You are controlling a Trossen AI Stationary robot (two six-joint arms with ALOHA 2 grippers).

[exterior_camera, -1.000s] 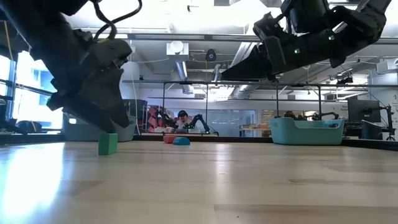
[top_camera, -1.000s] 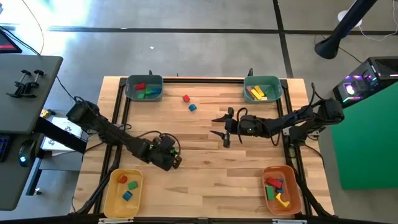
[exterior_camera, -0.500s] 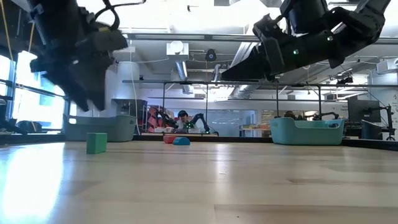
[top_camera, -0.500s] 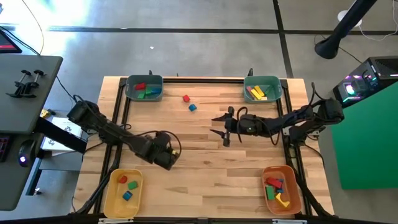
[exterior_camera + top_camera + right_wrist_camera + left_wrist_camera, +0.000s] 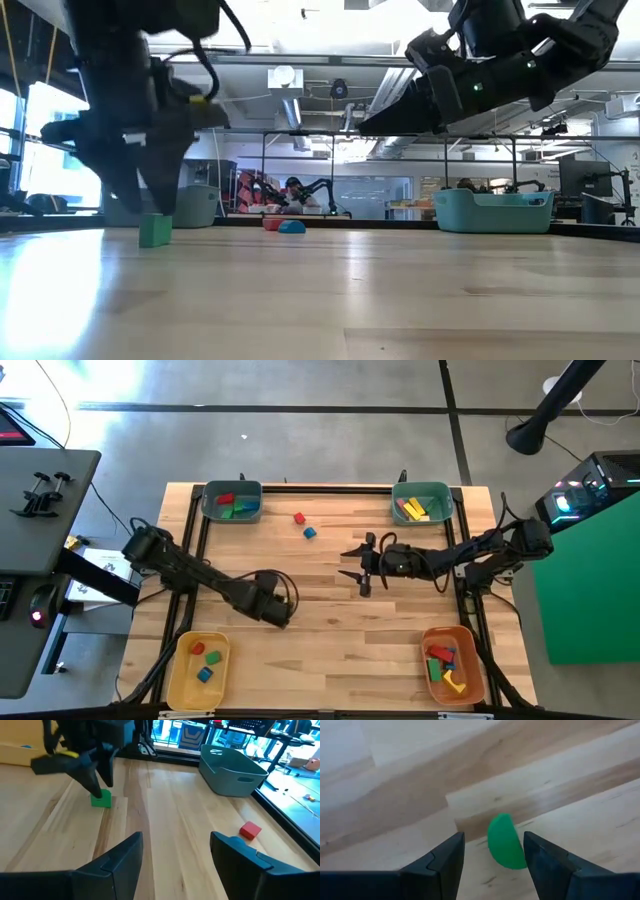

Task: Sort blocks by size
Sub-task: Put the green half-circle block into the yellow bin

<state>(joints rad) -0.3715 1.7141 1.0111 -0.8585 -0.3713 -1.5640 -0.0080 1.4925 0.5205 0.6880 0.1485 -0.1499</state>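
A green block (image 5: pixel 506 842), rounded on one side, rests on the wooden table (image 5: pixel 330 630) left of centre; it also shows in the low view (image 5: pixel 155 230) and the right wrist view (image 5: pixel 101 799). My left gripper (image 5: pixel 492 836) hangs open just over it, fingers pointing steeply down on either side of it, and hides it in the high view (image 5: pixel 277 614). My right gripper (image 5: pixel 348 562) hovers open above the table's middle, holding nothing. A red block (image 5: pixel 299 518) and a blue block (image 5: pixel 309 532) lie farther back.
Teal bins stand at the far left (image 5: pixel 232 501) and far right (image 5: pixel 421 503). A yellow bin (image 5: pixel 200 668) is at the near left and an orange bin (image 5: pixel 452 663) at the near right. All hold blocks. Bare wood lies between the arms.
My left gripper has moved a little sideways above the green block and tipped to point more steeply down, staying over it. The block has slid slightly toward the table's left edge and then lain still.
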